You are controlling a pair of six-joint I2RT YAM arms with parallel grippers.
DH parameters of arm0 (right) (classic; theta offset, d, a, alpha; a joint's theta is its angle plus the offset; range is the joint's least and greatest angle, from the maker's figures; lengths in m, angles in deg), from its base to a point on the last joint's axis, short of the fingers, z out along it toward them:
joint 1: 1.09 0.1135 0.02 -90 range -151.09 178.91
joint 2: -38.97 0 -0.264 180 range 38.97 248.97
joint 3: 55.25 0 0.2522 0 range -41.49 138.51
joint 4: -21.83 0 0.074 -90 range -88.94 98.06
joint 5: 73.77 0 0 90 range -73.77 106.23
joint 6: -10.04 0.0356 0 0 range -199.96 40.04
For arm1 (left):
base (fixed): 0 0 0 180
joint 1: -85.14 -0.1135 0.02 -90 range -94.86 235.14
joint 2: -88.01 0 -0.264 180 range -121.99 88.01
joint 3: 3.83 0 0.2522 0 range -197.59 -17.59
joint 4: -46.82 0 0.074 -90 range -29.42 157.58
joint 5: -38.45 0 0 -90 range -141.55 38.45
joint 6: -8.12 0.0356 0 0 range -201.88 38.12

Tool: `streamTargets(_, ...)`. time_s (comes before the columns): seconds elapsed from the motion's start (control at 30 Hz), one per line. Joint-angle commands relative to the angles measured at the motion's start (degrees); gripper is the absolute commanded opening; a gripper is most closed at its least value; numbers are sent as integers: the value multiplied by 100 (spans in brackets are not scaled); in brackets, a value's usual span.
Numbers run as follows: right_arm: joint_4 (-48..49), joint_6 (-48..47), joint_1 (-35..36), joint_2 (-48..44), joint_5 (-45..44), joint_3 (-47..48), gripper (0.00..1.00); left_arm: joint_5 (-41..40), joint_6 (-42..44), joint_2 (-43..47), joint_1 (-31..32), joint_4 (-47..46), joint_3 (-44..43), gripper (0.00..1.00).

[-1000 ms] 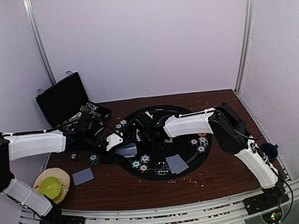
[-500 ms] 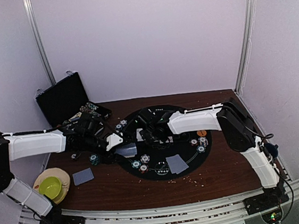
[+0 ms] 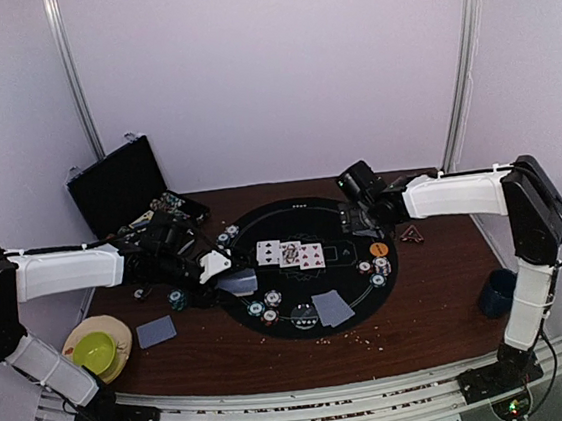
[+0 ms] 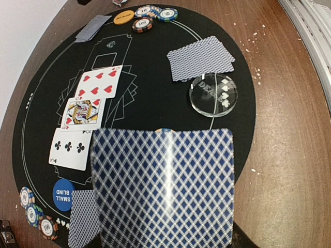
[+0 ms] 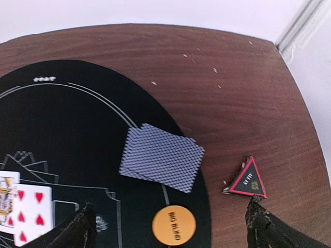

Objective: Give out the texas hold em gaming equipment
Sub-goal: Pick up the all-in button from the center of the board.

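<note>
A: What lies on the brown table [image 3: 412,307]?
B: A round black mat [image 3: 292,221], between the two tools. Behind the left tool [image 3: 219,269] stands an open black case [image 3: 118,187]. On its near side lie face-down cards [image 3: 157,331] and a straw disc [image 3: 116,331].
A: And by the right tool [image 3: 354,203]?
B: A red-edged triangle [image 5: 248,179] lies just beside it on bare wood. A dark blue mug [image 3: 496,293] stands well apart.

Robotics laboratory test cell, apparently purpose-built: a wooden table [image 3: 422,306] enclosed by plain pale wall panels [image 3: 266,71] on metal corner posts [image 3: 461,61], with a left arm [image 3: 66,270] and a right arm [image 3: 455,192] mounted on a slotted metal rail [image 3: 300,394] at its near edge.
</note>
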Motion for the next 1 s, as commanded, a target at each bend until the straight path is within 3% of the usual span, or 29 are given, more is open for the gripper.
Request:
streamTargets(0.0, 132, 425, -338, -370, 79, -663, 100, 44, -40, -30, -8, -172, -15, 53)
streamTargets(0.47, 1032, 800, -1946, -419, 1244, -1670, 100, 77, -31, -8, 0, -171, 1, 53)
streamTargets(0.73, 1304, 882, -2100, -36, 1614, -1556, 100, 62, -32, -68, -8, -171, -16, 53)
streamTargets(0.97, 986, 791, -2104, 253, 1505, -1292, 100, 58, -22, -121, -1, -180, -32, 53)
